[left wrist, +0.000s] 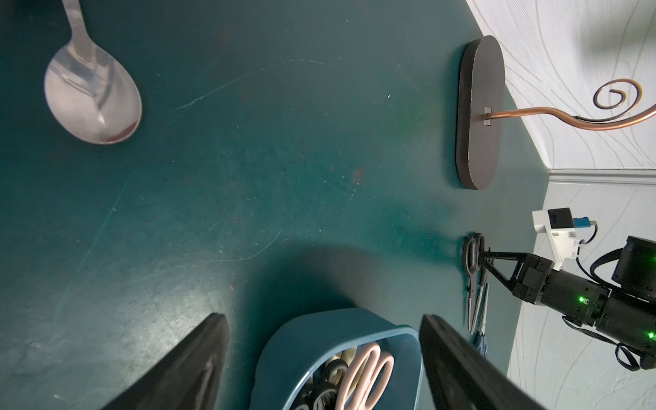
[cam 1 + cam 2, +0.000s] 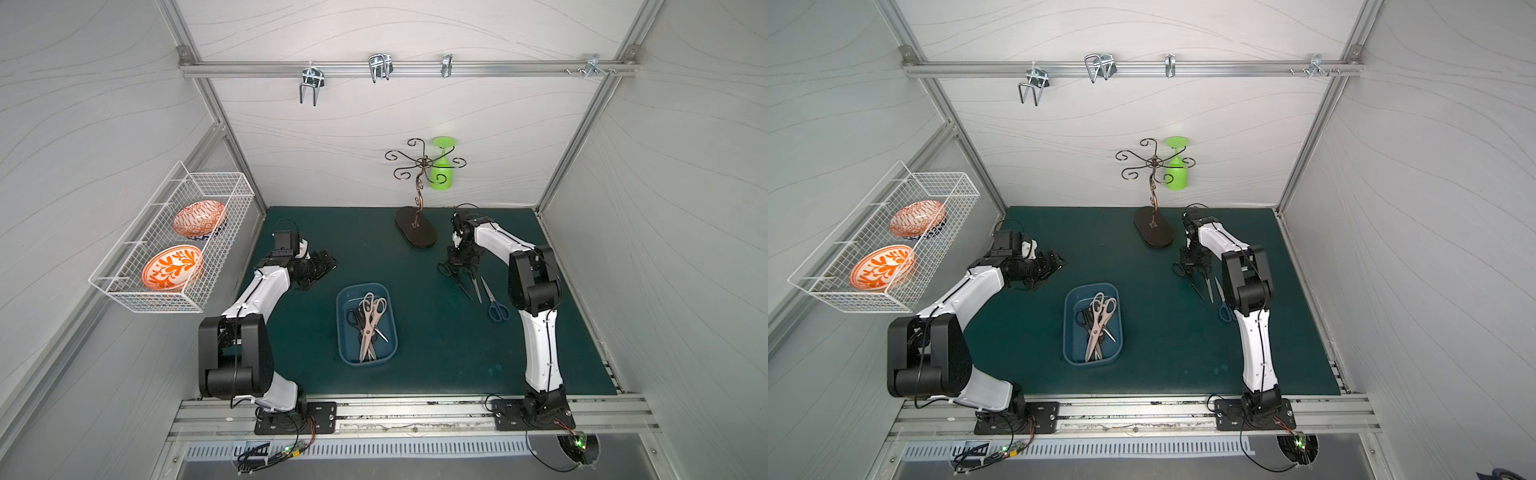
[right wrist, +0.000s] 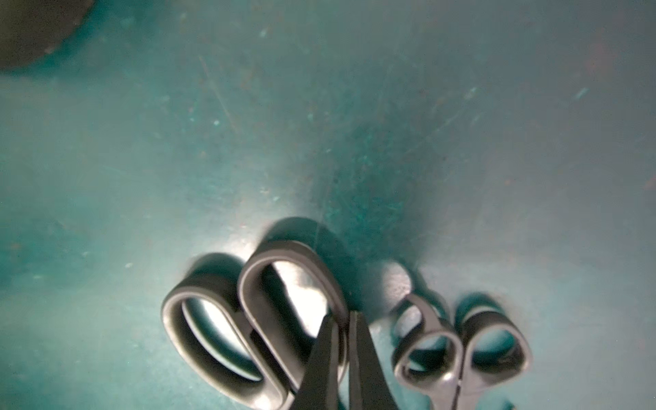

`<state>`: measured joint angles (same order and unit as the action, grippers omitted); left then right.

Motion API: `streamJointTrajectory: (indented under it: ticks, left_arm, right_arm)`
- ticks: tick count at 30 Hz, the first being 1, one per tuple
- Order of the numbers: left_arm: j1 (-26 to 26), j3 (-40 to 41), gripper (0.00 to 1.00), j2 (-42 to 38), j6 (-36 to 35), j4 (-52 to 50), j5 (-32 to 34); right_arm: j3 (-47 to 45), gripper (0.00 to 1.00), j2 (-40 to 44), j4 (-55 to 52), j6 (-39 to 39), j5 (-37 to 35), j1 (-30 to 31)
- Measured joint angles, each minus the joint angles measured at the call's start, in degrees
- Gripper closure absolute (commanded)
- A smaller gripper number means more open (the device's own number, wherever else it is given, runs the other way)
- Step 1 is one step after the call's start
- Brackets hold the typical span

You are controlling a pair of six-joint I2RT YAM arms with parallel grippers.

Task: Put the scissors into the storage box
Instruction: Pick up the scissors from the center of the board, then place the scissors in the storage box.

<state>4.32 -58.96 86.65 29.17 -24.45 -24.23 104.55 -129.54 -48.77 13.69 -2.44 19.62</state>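
Note:
The dark blue storage box [image 2: 343, 332] [image 2: 1069, 332] sits mid-mat and holds pink and cream shears [image 2: 372, 318] over black-handled pairs. On the right side of the mat lie two black-handled scissors [image 2: 456, 277] [image 3: 255, 319] and a blue-handled pair [image 2: 497, 308]. My right gripper [image 2: 458, 266] [image 3: 342, 317] is down at the mat, shut on the rim of one handle loop of the larger black pair. The smaller black pair [image 3: 461, 355] lies just beside it, untouched. My left gripper [image 2: 325, 264] [image 1: 321, 316] hovers left of the box, open and holding nothing.
A steel spoon [image 1: 92, 96] lies on the mat near the left arm. The glass stand's dark base [image 2: 415, 233] stands at the back with a green glass [image 2: 442, 166] hanging on it. A white wire basket [image 2: 137, 286] with two orange plates hangs on the left wall.

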Motion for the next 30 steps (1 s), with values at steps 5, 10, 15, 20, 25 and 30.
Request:
streamJointTrajectory:
  ticks: [5, 10, 15, 20, 25, 30]
  left_arm:
    - [0.0, 0.0, 0.11, 0.1, 0.0, 0.0, 0.0]
    - [0.0, 0.0, 0.11, 0.1, 0.0, 0.0, 0.3]
    - [0.0, 0.0, 0.11, 0.1, 0.0, -0.1, 1.0]
    - [0.7, 0.0, 0.11, 0.1, 0.0, -0.1, 2.1]
    - [3.0, 0.0, 0.11, 0.0, 0.0, -0.1, 2.8]
    - [5.7, 0.0, 0.11, -0.2, 0.2, -0.1, 2.8]
  right_arm:
    - [1.6, 1.00, 1.0, -0.8, 1.6, 2.7, 0.3]
    - [1.2, 1.00, 7.1, -1.4, 3.1, 5.6, 1.6]
    - [1.1, 1.00, 15.4, -1.7, 4.2, 7.0, 8.4]
    - [1.1, 1.00, 19.7, -1.5, 7.6, 7.4, 20.0]
    - [-0.8, 1.00, 19.9, 0.4, 12.9, 7.6, 29.0]
    - [-2.2, 1.00, 19.9, 2.8, 17.0, 6.4, 33.7]
